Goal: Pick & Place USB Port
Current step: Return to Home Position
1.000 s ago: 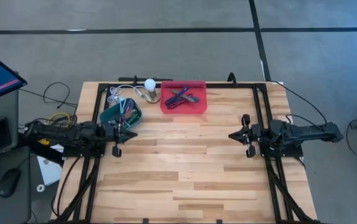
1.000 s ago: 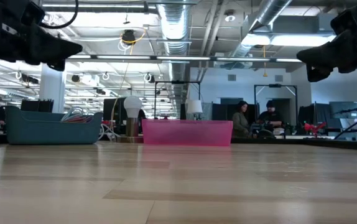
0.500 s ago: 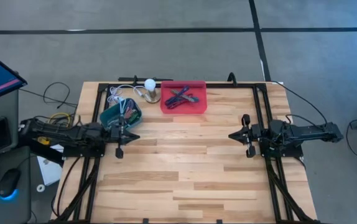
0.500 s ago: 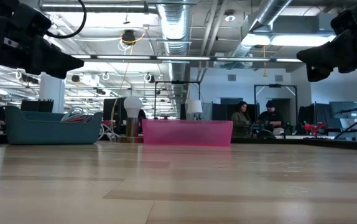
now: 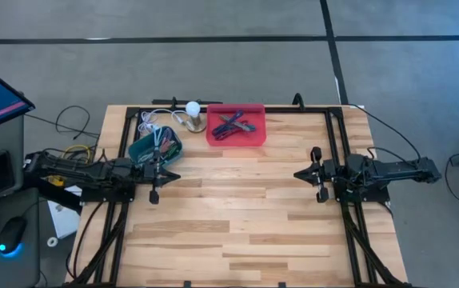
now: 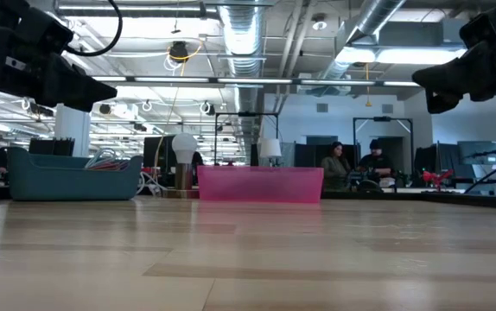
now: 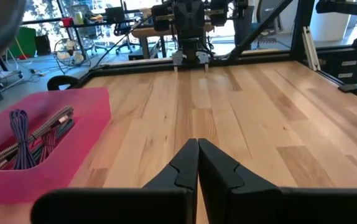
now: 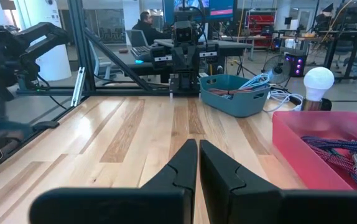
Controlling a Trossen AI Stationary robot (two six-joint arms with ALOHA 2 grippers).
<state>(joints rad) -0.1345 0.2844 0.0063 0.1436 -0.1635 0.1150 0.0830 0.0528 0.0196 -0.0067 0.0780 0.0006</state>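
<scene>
Two dark robot arms reach level over a wooden table [image 5: 237, 224] from opposite sides, their tips pointing at each other across the bare middle.

The left gripper [image 5: 171, 175] hangs over the table's left part, just beside the blue bin [image 5: 143, 151]. Its two fingers are pressed flat together and grasp nothing; in the left wrist view only a thin seam shows between them.

The right gripper [image 5: 297, 174] hangs over the table's right part, well apart from both bins. Its fingers are likewise clenched together and empty.

In the low view both arms sit high above the table top, one at each upper corner.

The blue bin stands toward the far left of the table and holds a tangle of mixed USB cables [image 5: 160, 142]. The pink bin [image 5: 255, 138] stands at the middle of the far edge and holds dark and violet USB cables [image 5: 229, 125].

A white light bulb [image 5: 192, 107] stands upright on a small base near the far edge, between the two bins.

People [image 6: 352, 164] sit in the room beyond the table.
</scene>
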